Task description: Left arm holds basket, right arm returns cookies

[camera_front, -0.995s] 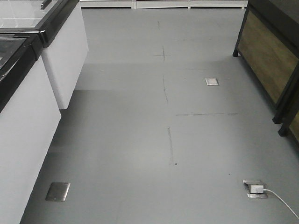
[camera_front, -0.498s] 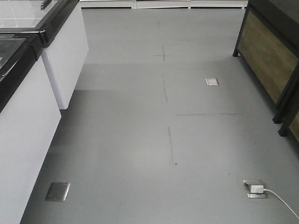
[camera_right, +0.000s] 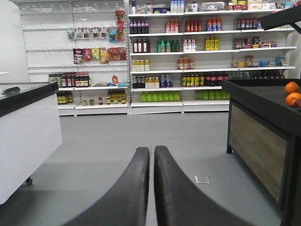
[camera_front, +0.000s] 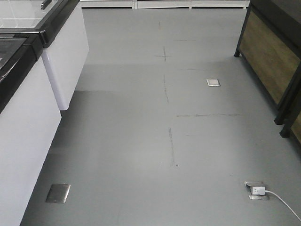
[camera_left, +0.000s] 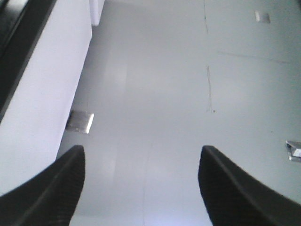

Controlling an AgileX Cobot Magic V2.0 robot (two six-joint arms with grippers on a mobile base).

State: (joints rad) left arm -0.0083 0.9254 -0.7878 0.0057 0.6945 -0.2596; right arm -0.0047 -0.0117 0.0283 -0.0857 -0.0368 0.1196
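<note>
The basket and the cookies box are out of view in every frame. My left gripper (camera_left: 141,155) is open and empty, its two black fingers wide apart above bare grey floor. My right gripper (camera_right: 152,151) is shut on nothing, its two black fingers pressed together and pointing down a shop aisle. Neither arm shows in the front view, which holds only floor and furniture.
White chest freezers with black rims (camera_front: 28,89) line the left side, also in the left wrist view (camera_left: 37,80). A dark wooden display stand (camera_front: 275,56) stands right, with oranges (camera_right: 292,93) on it. Stocked shelves (camera_right: 188,52) fill the far wall. A floor socket with white cable (camera_front: 257,190) lies front right.
The floor marks have not shifted between the front frames; the base has stayed still. Nothing differs there.
</note>
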